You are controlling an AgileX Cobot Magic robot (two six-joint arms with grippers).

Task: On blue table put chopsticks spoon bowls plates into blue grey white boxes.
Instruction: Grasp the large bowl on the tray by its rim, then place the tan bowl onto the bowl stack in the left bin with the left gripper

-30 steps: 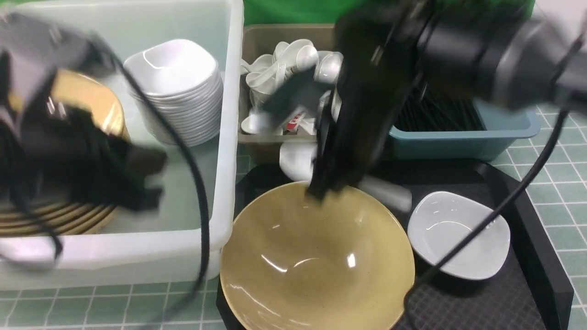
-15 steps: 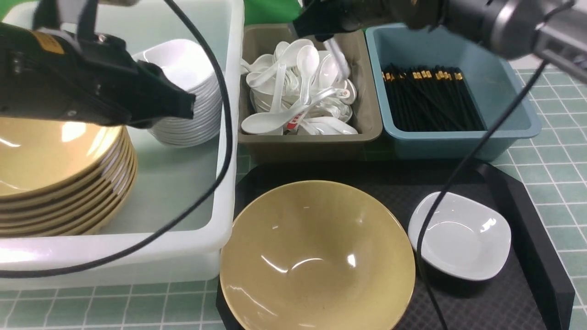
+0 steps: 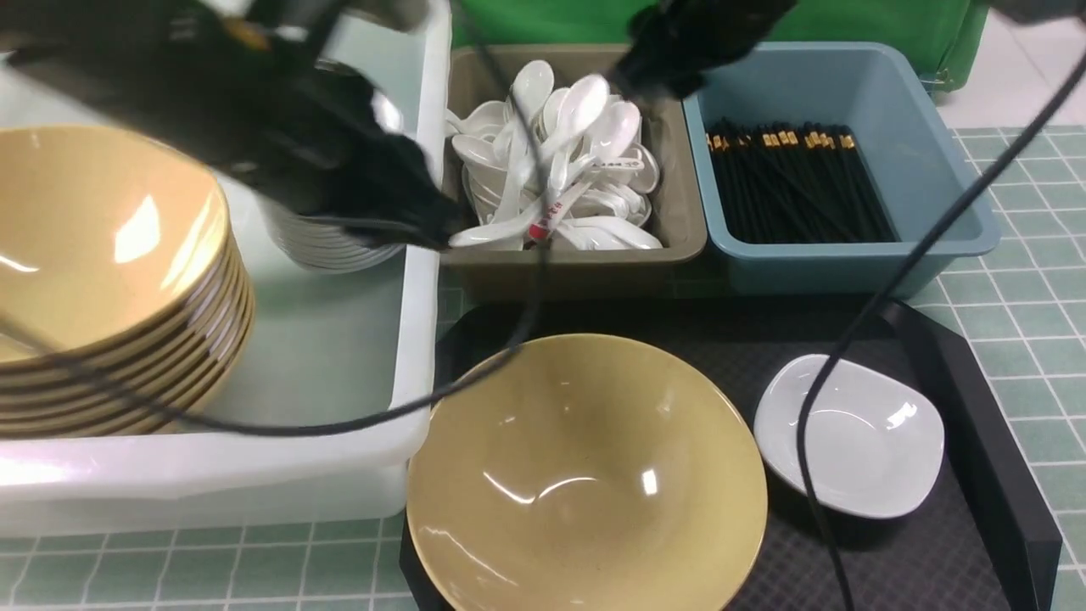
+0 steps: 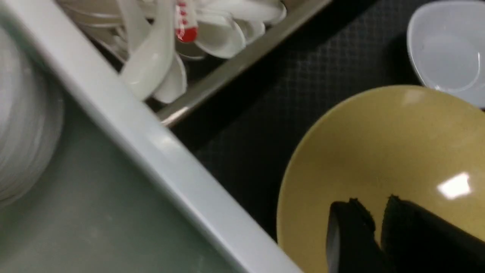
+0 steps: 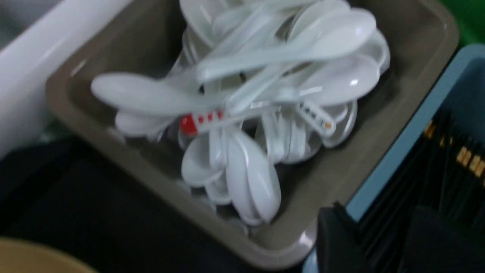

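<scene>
A large yellow bowl (image 3: pixel 585 475) and a small white dish (image 3: pixel 848 437) sit on a black tray (image 3: pixel 899 568). The bowl also shows in the left wrist view (image 4: pixel 398 144). My left gripper (image 4: pixel 373 199) hovers over the bowl's rim, its jaws nearly together with nothing between them. In the front view it (image 3: pixel 437 227) reaches across the white box's right wall. My right gripper (image 5: pixel 379 220) is open and empty, above the edge between the grey box of white spoons (image 5: pixel 265 94) and the blue box. In the front view it (image 3: pixel 666 81) is at the top.
The white box (image 3: pixel 416 322) holds a stack of yellow bowls (image 3: pixel 102 271) and a stack of white bowls (image 3: pixel 331 246). The grey box (image 3: pixel 577 263) is full of spoons. The blue box (image 3: pixel 848 263) holds black chopsticks (image 3: pixel 797 182). Black cables hang over the tray.
My left arm has swung right, from over the yellow bowls to across the white box's wall. My right arm has drawn back over the spoon box, and the spoon pile looks fuller.
</scene>
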